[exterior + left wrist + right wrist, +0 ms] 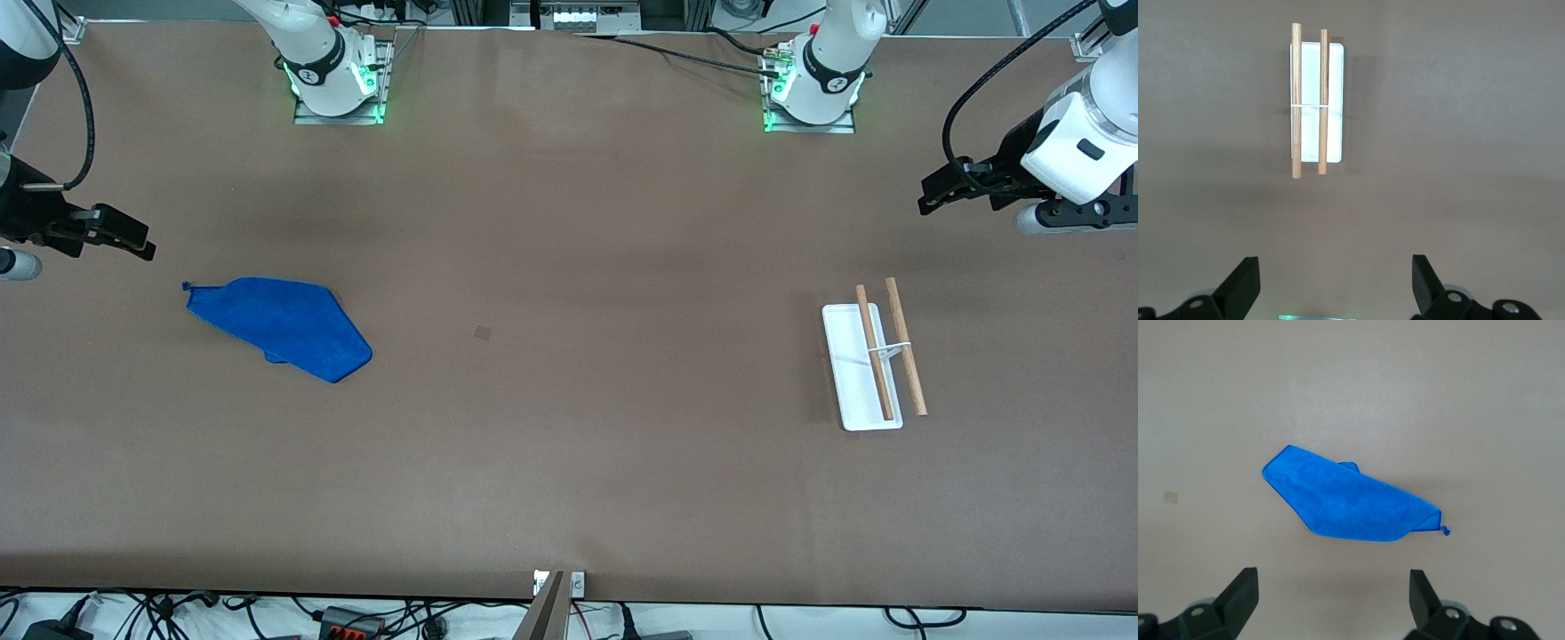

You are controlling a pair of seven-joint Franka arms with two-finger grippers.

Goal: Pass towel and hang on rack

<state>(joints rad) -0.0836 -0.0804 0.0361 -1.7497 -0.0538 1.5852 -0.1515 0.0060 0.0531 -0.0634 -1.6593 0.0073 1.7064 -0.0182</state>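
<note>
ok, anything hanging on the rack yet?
No. The rack has both rods bare, white base visible beneath them. The towel lies flat on the table near the right arm's end. Whatever is under the towel is hidden.

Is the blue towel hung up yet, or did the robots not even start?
Nothing is done yet. The towel lies flat on the table at the right arm's end, and the rack stands bare at the left arm's end. The right gripper and left gripper wait with open fingers, holding nothing. Picking up, passing and hanging all remain.
</note>
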